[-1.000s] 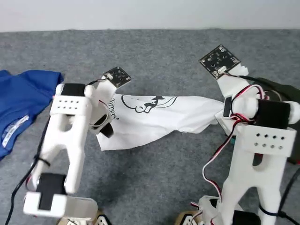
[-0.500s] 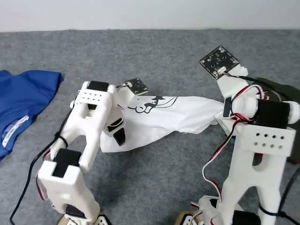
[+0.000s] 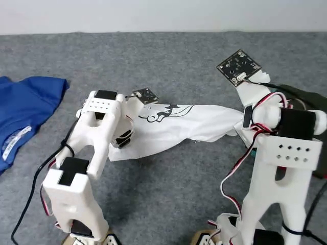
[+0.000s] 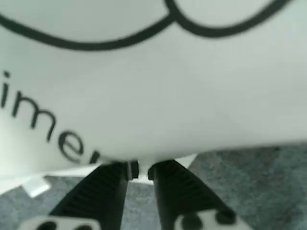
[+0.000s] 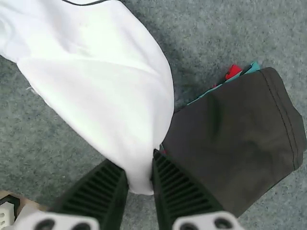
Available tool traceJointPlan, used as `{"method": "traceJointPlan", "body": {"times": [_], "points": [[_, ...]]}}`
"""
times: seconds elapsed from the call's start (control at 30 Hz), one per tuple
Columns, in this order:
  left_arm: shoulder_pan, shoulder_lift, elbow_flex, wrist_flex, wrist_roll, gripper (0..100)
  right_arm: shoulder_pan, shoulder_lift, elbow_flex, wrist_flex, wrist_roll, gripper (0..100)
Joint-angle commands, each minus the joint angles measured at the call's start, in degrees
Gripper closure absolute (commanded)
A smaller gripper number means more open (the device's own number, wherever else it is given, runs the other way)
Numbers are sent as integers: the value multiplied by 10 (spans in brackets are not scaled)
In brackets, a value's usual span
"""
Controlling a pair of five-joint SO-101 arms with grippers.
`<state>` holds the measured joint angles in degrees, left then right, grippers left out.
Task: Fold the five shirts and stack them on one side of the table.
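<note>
Two ends of the white shirt (image 3: 179,122) are clamped, one in the left gripper (image 4: 140,169), one in the right gripper (image 5: 140,173), both closed tight.

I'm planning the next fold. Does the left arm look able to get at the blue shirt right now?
Probably not yet: the left arm's fingers are shut on the white shirt. Otherwise the way looks free, with only bare table between it and the blue shirt.
</note>
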<state>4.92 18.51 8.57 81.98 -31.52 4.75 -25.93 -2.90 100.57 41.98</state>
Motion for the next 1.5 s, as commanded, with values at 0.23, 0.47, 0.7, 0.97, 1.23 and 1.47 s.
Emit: {"method": "traceJointPlan", "body": {"times": [0.23,0.47,0.7,0.97,1.23,1.47], "points": [[-43,-295,-22,118,-5,985,7,-18,-4,13,18,988],[-42,-415,30,186,-44,985,6,-18,-4,18,18,988],[-45,-489,233,185,-129,948,7,-20,-4,19,18,988],[-76,-543,255,184,-136,813,7,-17,-2,19,18,988],[-27,-502,261,142,-120,812,5,-17,-1,19,16,988],[62,-361,259,62,-61,811,5,-16,-1,19,15,988]]}}
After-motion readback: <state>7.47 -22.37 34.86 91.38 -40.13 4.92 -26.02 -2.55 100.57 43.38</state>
